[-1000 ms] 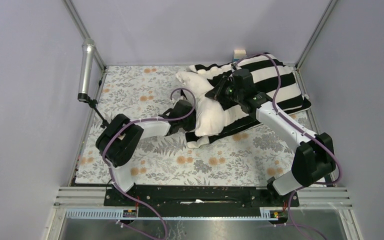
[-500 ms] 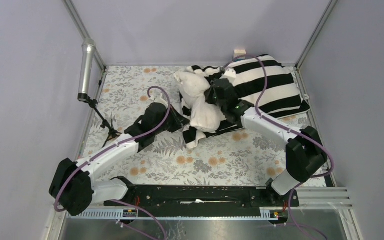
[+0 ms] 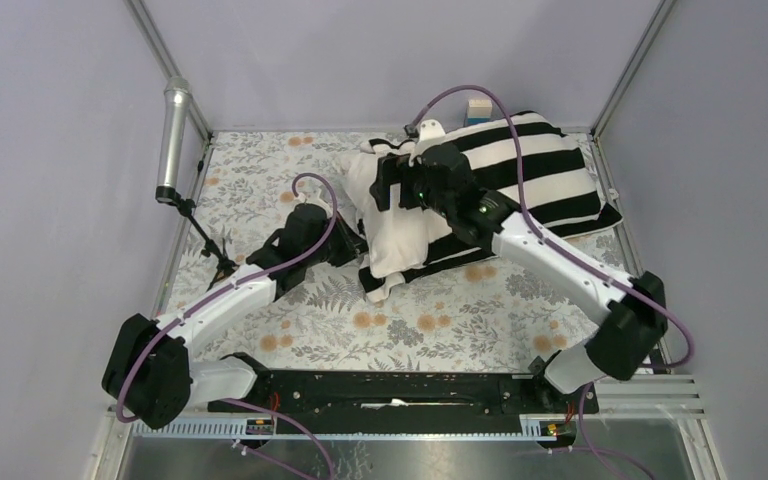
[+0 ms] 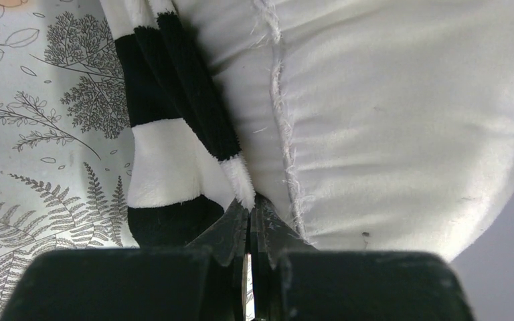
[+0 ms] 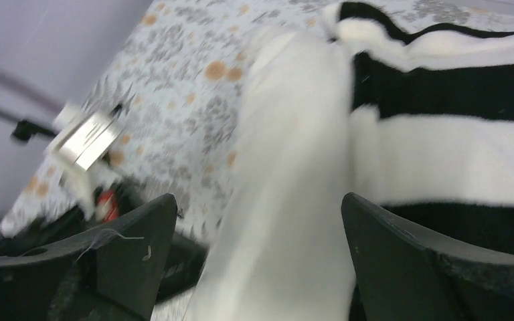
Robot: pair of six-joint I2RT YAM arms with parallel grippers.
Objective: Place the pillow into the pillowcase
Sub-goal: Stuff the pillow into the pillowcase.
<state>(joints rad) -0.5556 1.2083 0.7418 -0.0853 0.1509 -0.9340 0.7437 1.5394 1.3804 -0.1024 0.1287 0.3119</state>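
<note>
Cloth with a floral print, one table covering (image 3: 290, 330), carries everything. At its far right lies one black-and-white striped fabric pillowcase (image 3: 550, 170), which we judge mostly filled. One plump cream fabric pillow (image 3: 395, 235) sticks out only at the left-hand mouth, and that end is left to push in. We count two claws: the left gripper (image 4: 249, 224) pinches the pillowcase hem, and the right gripper (image 5: 258, 207) hovers spread wide over the pillow's bare end.
</note>
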